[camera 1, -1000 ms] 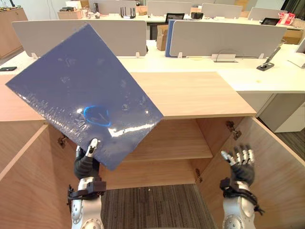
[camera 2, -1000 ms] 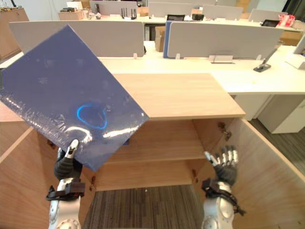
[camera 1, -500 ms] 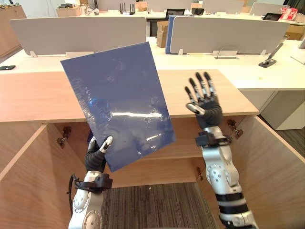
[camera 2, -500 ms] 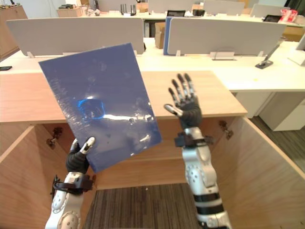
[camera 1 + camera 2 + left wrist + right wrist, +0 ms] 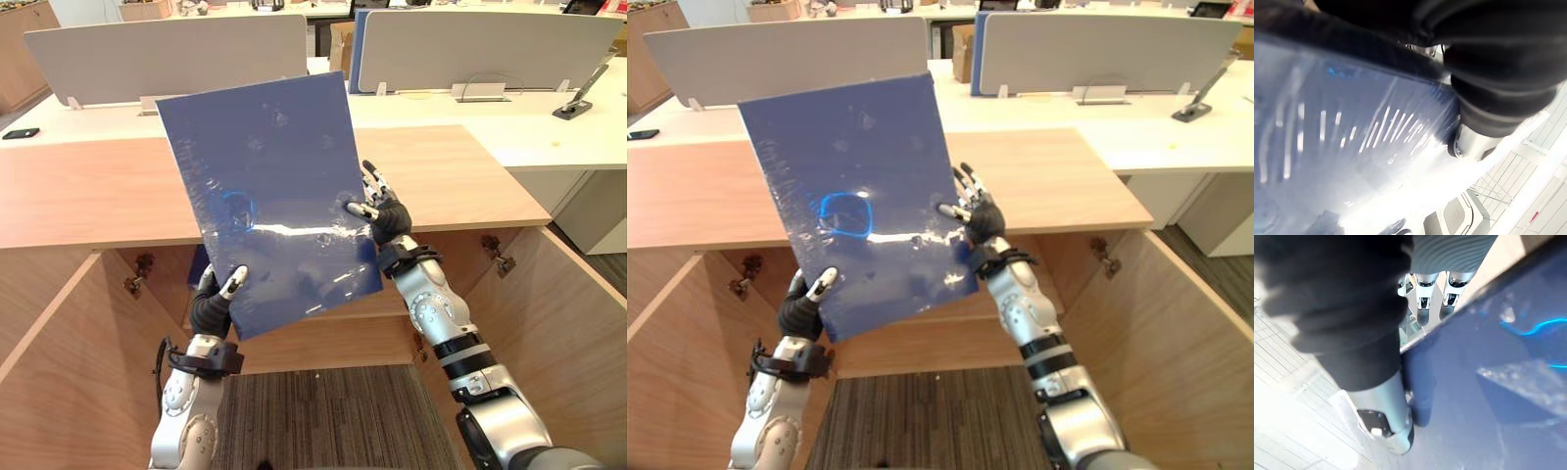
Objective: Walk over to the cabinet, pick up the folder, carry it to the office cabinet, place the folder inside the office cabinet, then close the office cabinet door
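One blue folder (image 5: 269, 186) is held up in the air, tilted, in front of the open office cabinet (image 5: 88, 191), its glossy face turned to the camera and covering part of the cabinet's wooden top and the dark opening below. Both hands are on it. The left hand (image 5: 209, 311) grips the folder's lower corner in front of the cabinet's opening, with the thumb pressed on the front face and the fingers behind the sheet. The right hand (image 5: 384, 217) is at the opposite long edge at the level of the cabinet's top, with the thumb laid across the front and the fingers spread open and pointing up beside the edge, so the edge is not yet pinched between them. The cabinet's left door (image 5: 49, 392) and right door (image 5: 568, 333) stand swung wide open towards the robot. Striped grey carpet (image 5: 323, 421) lies before the cabinet. Beyond the cabinet stand white desks with grey divider panels (image 5: 167, 59).
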You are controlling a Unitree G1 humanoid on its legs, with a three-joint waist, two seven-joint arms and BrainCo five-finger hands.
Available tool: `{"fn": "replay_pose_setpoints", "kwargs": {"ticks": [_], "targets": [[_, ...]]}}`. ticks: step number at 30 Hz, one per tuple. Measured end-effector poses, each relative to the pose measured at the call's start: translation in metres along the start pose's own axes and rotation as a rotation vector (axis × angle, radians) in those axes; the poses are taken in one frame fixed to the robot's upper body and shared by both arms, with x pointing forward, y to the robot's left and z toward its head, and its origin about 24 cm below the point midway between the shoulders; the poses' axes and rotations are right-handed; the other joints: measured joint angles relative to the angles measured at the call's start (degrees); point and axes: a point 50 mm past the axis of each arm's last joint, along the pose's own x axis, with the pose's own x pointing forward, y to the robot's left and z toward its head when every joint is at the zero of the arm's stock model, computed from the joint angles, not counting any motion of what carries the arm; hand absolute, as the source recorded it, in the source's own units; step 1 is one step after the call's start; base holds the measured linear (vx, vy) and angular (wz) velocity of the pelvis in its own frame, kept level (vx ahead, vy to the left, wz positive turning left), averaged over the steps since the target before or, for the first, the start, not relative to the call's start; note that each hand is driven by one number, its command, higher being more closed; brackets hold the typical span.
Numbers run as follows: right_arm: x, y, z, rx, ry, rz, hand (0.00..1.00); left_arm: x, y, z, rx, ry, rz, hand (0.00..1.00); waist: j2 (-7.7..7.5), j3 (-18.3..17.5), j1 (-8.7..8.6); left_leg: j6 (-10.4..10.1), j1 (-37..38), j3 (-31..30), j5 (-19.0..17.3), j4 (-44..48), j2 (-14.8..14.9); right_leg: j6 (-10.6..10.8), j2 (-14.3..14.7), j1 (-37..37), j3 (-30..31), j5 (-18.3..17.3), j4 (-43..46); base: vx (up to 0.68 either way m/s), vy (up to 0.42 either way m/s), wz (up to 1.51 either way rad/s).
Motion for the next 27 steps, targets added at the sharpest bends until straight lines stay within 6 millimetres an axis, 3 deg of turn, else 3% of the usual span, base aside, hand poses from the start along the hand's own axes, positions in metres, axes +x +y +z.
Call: {"fn": "replay_pose_setpoints", "kwargs": {"ticks": [4, 5, 11, 15, 18, 22, 23, 27], "targets": [[-0.002, -0.007, -0.005, -0.055, 0.05, -0.019, 0.0, -0.001, 0.003, -0.004, 0.02, 0.033, -0.006, 1.0, -0.16, 0.24, 0.12, 0.1, -0.02, -0.05, 0.07, 0.0, -0.01, 0.0, 0.0, 0.0, 0.01, 0.0, 0.0, -0.02, 0.003, 0.0], [-0.001, -0.008, -0.006, -0.075, 0.069, -0.011, 1.0, -0.001, 0.005, -0.004, 0.028, 0.04, -0.006, 1.0, -0.2, 0.27, 0.11, 0.11, -0.03, -0.05, 0.08, 0.0, -0.01, 0.0, 0.01, -0.02, 0.01, 0.0, -0.01, 0.0, 0.0, 0.0], [0.004, 0.0, 0.0, -0.32, 0.262, 0.221, 1.0, -0.003, 0.01, -0.009, 0.049, 0.077, -0.016, 1.0, -0.56, 0.49, -0.03, 0.11, -0.24, -0.07, 0.08, 0.0, 0.11, -0.01, 0.2, -0.11, 0.03, 0.01, -0.21, 0.0, 0.0, 0.0], [-0.007, -0.009, 0.002, -0.454, 0.476, 0.342, 1.0, -0.004, 0.015, -0.004, 0.097, 0.076, -0.05, 1.0, -0.75, 0.61, 0.22, 0.11, -0.91, -0.07, 0.08, 0.0, 0.24, -0.04, 0.36, -0.91, 0.02, 0.04, -0.04, 0.0, 0.0, 0.0], [-0.021, -0.019, -0.003, -0.456, 0.609, 0.36, 1.0, -0.005, 0.016, -0.006, 0.125, 0.112, -0.088, 1.0, -0.8, 0.63, 0.47, 0.1, -0.91, -0.09, 0.08, 0.0, 0.22, -0.04, 0.31, -0.94, 0.02, 0.03, 0.11, 0.0, 0.0, 0.0], [-0.028, -0.024, -0.003, -0.449, 0.651, 0.353, 1.0, -0.006, 0.013, -0.009, 0.115, 0.13, -0.101, 1.0, -0.77, 0.62, 0.45, 0.1, -0.88, -0.06, 0.08, 0.01, 0.29, -0.09, 0.33, -1.06, 0.06, -0.02, 0.43, 0.0, 0.0, 0.0], [-0.028, -0.024, -0.002, -0.451, 0.654, 0.356, 1.0, -0.006, 0.013, -0.01, 0.111, 0.131, -0.102, 0.0, -0.76, 0.62, 0.49, 0.09, -0.84, -0.06, 0.08, 0.05, 0.36, -0.22, 0.35, -1.14, 0.07, -0.12, 0.69, 0.0, 0.0, 0.0], [-0.032, -0.024, -0.003, -0.442, 0.673, 0.353, 1.0, -0.006, 0.011, -0.01, 0.111, 0.133, -0.116, 0.0, -0.76, 0.61, 0.93, 0.08, -0.83, -0.07, 0.09, 0.29, 0.5, -0.29, 0.4, -1.21, 0.12, -0.2, 1.0, -0.04, 0.004, 0.0]]}}
